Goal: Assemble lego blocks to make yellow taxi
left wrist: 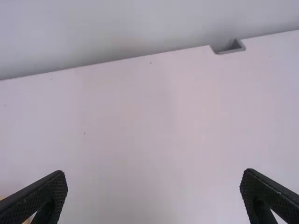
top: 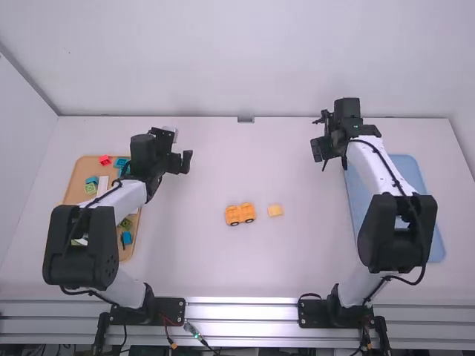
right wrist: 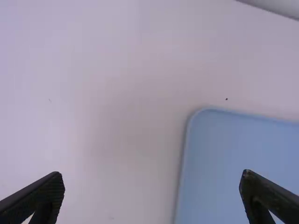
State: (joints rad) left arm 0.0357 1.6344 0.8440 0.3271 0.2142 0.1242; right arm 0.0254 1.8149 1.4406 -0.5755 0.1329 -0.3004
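- Taxi build point(top: 240, 214), orange-yellow with dark wheels, sits mid-surface, slightly near side; looks partly assembled.
- Small yellow block point(top: 275, 211) lies loose just right of it, apart.
- Step in hand: probably between placements, adding the loose block as roof.
- Next move likely: one gripper steadies the build, the other picks the block, aligns studs, presses down. Off-centre push could tip or skid it.
- Left gripper point(left wrist: 154, 172): fingers wide apart, empty, far left.
- Right gripper point(right wrist: 152, 173): spread too, empty, far right by the blue tray point(top: 413, 178).
- Surface point(top: 297, 259): white; tan tray point(top: 73, 185) of mixed blocks at left, blue tray at right.
- Room: plain pale wall point(top: 245, 59) behind far edge, metal rail point(top: 241, 308) along near edge.
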